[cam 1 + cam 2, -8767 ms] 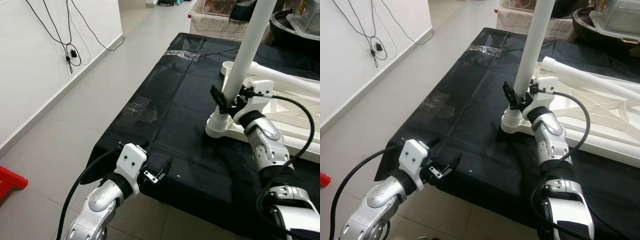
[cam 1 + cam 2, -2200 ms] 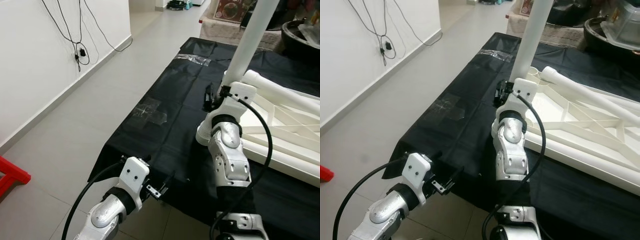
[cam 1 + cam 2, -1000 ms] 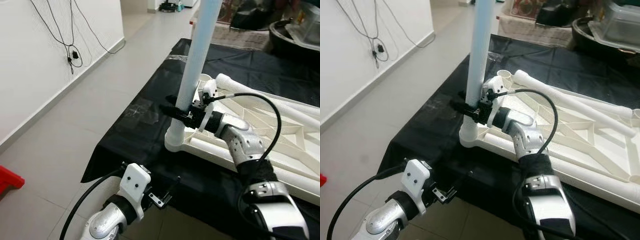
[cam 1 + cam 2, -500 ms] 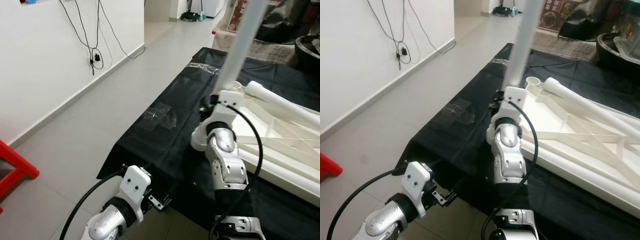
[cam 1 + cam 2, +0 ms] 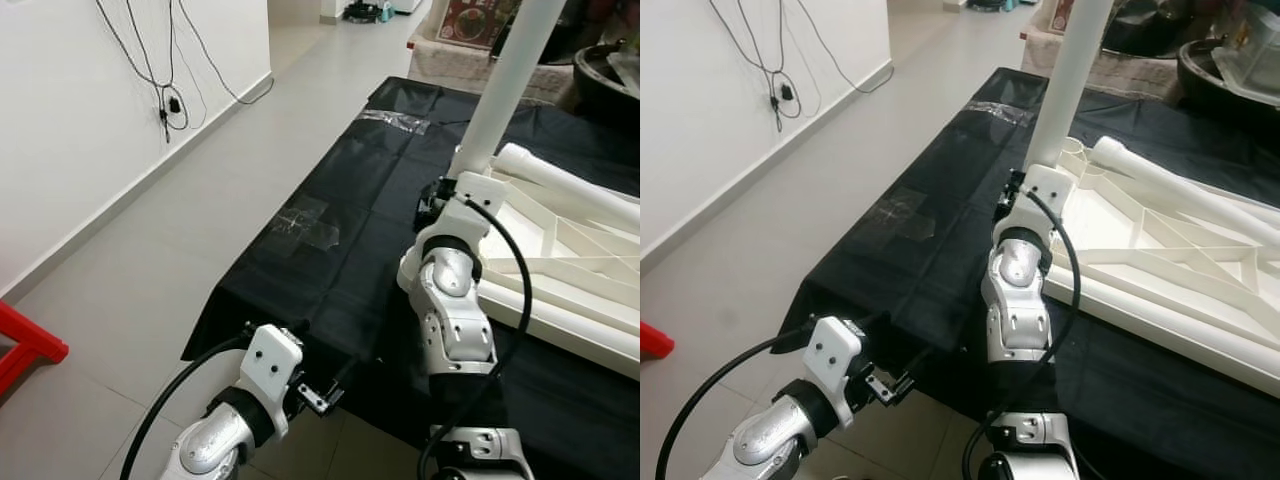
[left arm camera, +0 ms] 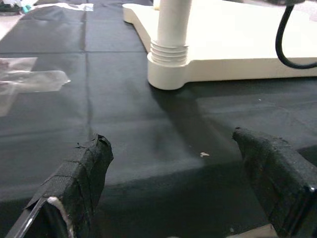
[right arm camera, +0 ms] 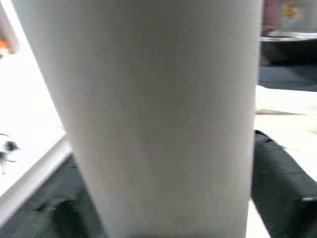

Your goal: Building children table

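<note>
Both silver arms (image 5: 455, 320) had white wrist housings, looping black cables, and black tape-wrapped fingers (image 6: 79, 183).

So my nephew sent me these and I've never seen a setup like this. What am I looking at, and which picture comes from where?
It's a humanoid robot with two silver arms, each ending in two long black fingers. The two wide pictures come from cameras in its head, looking down at a black cloth that covers the work surface. On it lies a white plastic children's table top, upside down, with a white leg standing up from one corner. The two close-ups come from cameras on the wrists. The right gripper is at the base of that upright leg, whose white tube looms large in the right wrist picture with a black finger on either side. The left gripper hangs open, holding nothing, at the near edge of the cloth.
</note>
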Robot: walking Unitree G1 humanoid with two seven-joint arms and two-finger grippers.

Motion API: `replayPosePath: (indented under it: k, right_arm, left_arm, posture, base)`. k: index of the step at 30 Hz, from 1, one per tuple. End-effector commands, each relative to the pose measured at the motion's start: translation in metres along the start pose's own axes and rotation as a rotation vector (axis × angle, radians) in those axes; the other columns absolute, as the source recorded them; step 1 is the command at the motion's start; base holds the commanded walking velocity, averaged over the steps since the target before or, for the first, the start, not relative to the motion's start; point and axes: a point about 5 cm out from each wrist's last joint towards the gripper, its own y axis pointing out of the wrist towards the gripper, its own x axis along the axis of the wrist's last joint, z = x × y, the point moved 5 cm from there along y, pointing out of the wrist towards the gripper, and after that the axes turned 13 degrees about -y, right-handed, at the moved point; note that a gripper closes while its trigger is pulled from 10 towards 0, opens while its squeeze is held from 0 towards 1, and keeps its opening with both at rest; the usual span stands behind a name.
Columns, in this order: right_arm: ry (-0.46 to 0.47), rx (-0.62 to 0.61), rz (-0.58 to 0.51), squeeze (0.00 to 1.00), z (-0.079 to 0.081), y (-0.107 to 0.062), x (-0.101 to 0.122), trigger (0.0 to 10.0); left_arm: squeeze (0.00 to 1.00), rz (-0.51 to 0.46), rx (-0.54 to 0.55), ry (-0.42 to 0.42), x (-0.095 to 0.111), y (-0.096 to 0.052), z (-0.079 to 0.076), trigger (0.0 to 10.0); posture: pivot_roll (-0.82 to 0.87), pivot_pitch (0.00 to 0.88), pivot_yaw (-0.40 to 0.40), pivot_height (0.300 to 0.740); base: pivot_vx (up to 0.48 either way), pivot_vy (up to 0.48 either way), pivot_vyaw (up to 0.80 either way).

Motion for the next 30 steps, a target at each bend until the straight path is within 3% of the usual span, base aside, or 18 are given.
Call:
replayPosePath:
  k: [1, 2, 4, 5, 6, 8, 10, 17, 19, 20, 21, 26, 30]
  right_arm:
    - [0.109, 0.086, 0.037, 1.0, 0.016, -0.008, -0.014, 10.0]
    - [0.123, 0.133, 0.022, 0.55, 0.016, -0.005, -0.013, 10.0]
    - [0.123, 0.133, 0.022, 0.55, 0.016, -0.005, -0.013, 10.0]
    - [0.153, 0.315, -0.016, 0.0, 0.023, 0.0, -0.008, 10.0]
    - [0.153, 0.315, -0.016, 0.0, 0.023, 0.0, -0.008, 10.0]
    - [0.181, 0.581, -0.043, 0.0, 0.034, -0.001, -0.001, 10.0]
    - [0.153, 0.804, -0.036, 0.0, 0.039, -0.006, 0.0, 10.0]
    - [0.114, 1.003, -0.018, 0.0, 0.046, -0.013, -0.003, 10.0]
    - [0.113, 1.281, -0.004, 0.0, 0.063, -0.032, -0.003, 10.0]
    - [0.113, 1.281, -0.004, 0.0, 0.063, -0.032, -0.003, 10.0]
    - [0.114, 1.401, -0.002, 0.0, 0.07, -0.042, -0.002, 10.0]
    - [0.149, 1.557, -0.018, 0.0, 0.079, -0.051, 0.004, 10.0]
    - [0.154, 1.609, -0.025, 0.0, 0.083, -0.053, 0.007, 10.0]
  left_arm:
    - [0.0, 0.022, -0.002, -0.012, -0.007, -0.001, 0.0, 10.0]
    - [0.0, 0.022, -0.002, -0.012, -0.007, -0.001, 0.0, 10.0]
    - [0.0, 0.022, -0.002, -0.012, -0.007, -0.001, 0.0, 10.0]
    - [0.0, 0.022, -0.002, -0.013, -0.007, 0.0, 0.0, 10.0]
    - [0.0, 0.022, -0.002, -0.013, -0.007, 0.0, 0.0, 10.0]
    - [0.0, 0.023, -0.005, -0.013, -0.007, 0.0, 0.0, 10.0]
    - [0.0, 0.023, -0.006, -0.014, -0.007, 0.0, 0.0, 10.0]
    - [0.0, 0.022, -0.007, -0.014, -0.007, 0.0, -0.001, 10.0]
    - [0.0, 0.019, -0.008, -0.013, -0.006, 0.0, -0.001, 10.0]
    - [0.0, 0.019, -0.008, -0.013, -0.006, 0.0, -0.001, 10.0]
    - [0.0, 0.017, -0.008, -0.013, -0.005, -0.001, -0.002, 10.0]
    - [0.0, 0.011, -0.008, -0.014, -0.004, -0.002, -0.003, 10.0]
    - [0.0, -0.024, -0.005, -0.01, 0.002, -0.003, -0.004, 10.0]
  posture:
    - [0.11, 0.15, -0.034, 0.74]
    - [0.11, 0.149, -0.033, 0.74]
    - [0.11, 0.149, -0.033, 0.74]
    - [0.11, 0.15, -0.035, 0.74]
    - [0.11, 0.15, -0.035, 0.74]
    - [0.11, 0.151, -0.031, 0.74]
    - [0.1, 0.15, -0.034, 0.74]
    - [0.1, 0.153, -0.034, 0.74]
    - [0.11, 0.156, -0.036, 0.74]
    - [0.11, 0.156, -0.036, 0.74]
    - [0.13, 0.161, -0.039, 0.74]
    - [0.13, 0.164, -0.041, 0.74]
    - [0.13, 0.167, -0.042, 0.74]
  base:
    - [0.0, 0.0, 0.0]
    - [0.0, 0.0, 0.0]
    - [0.0, 0.0, 0.0]
    - [0.0, 0.0, 0.0]
    - [0.0, 0.0, 0.0]
    - [0.0, 0.0, 0.0]
    - [0.0, 0.0, 0.0]
    - [0.0, 0.0, 0.0]
    - [0.0, 0.0, 0.0]
    - [0.0, 0.0, 0.0]
    - [0.0, 0.0, 0.0]
    - [0.0, 0.0, 0.0]
    - [0.0, 0.0, 0.0]
